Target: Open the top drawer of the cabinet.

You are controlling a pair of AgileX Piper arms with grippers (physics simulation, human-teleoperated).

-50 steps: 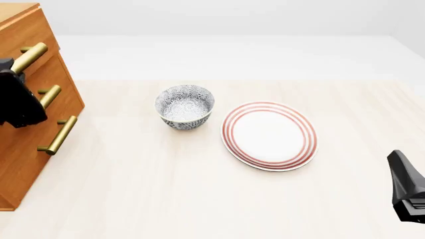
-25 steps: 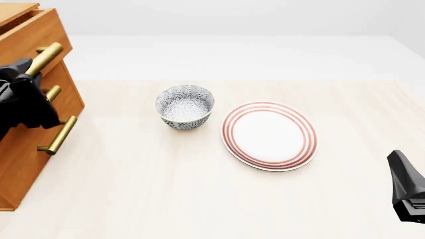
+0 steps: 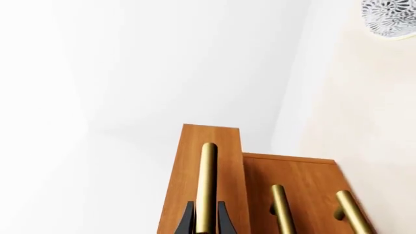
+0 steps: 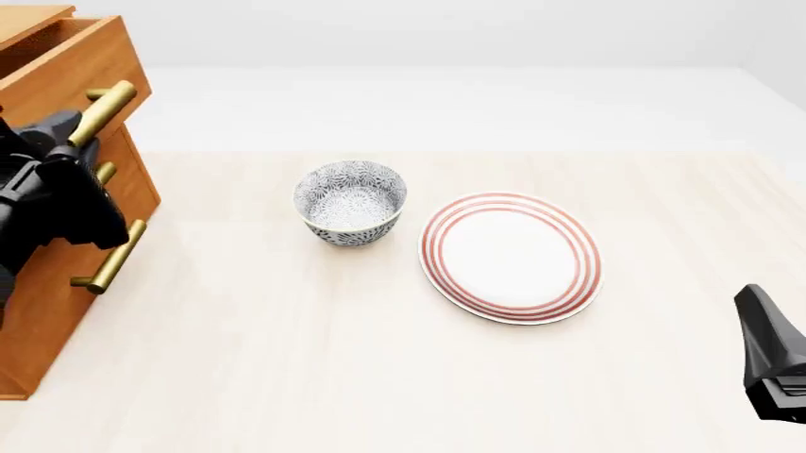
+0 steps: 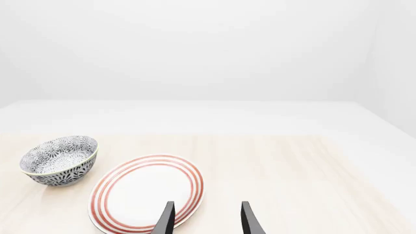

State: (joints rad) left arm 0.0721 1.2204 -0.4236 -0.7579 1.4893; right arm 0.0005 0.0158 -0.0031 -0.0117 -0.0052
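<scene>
Sliding rightward since before, the top drawer [image 4: 78, 66] is partly open; my left gripper [image 3: 206, 225] clamps its handle [image 3: 207, 185], more pull remaining.

Light is bright, even and diffuse, with no clear source. The table [image 4: 377, 359] reads pale and nearly washed out toward its far edge, where it merges with the white backdrop. Shadows are faint: only a soft smudge under the bowl [image 4: 350, 202] and the plate [image 4: 511, 257]. The handles [image 3: 207, 187] carry a mild sheen along their length, without harsh glare. All views are sharp, with no blur, grain or edge distortion.
</scene>
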